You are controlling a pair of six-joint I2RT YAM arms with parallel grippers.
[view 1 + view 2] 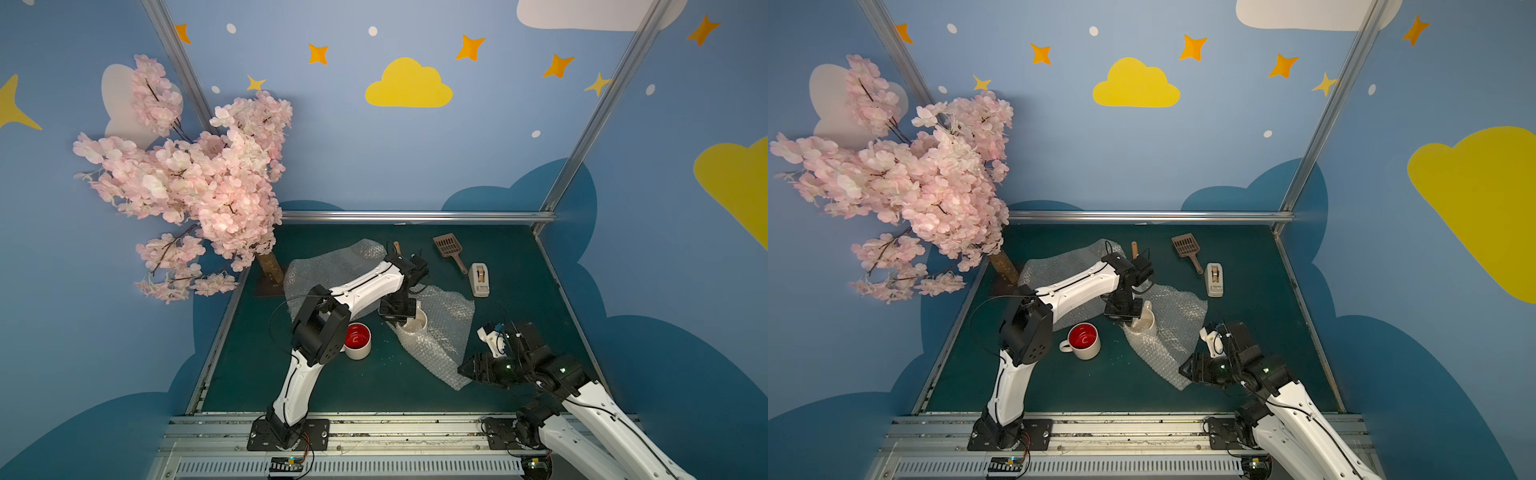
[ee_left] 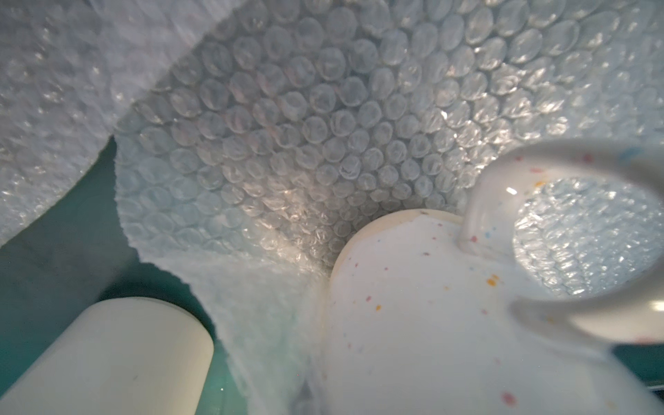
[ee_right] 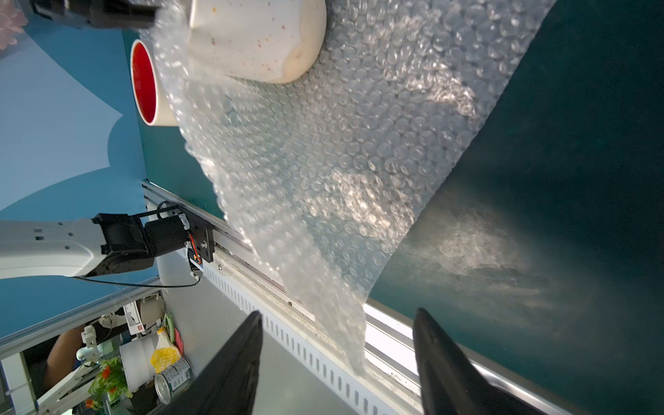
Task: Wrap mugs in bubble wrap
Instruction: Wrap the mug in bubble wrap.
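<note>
Cream mug (image 1: pixel 417 322) sits tilted on the bubble wrap (image 1: pixel 444 334), mid bench (image 1: pixel 374 386). The left gripper (image 1: pixel 394 319) has its fingers closed, can't tell on what. Wrap's floppy, so the right gripper (image 3: pixel 337 312), fingers spread, should pinch the near corner.

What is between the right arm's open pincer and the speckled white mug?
Just bubble wrap: in the right wrist view the sheet the speckled mug sits on stretches toward the right pincer, its corner reaching in between the open jaws.
</note>
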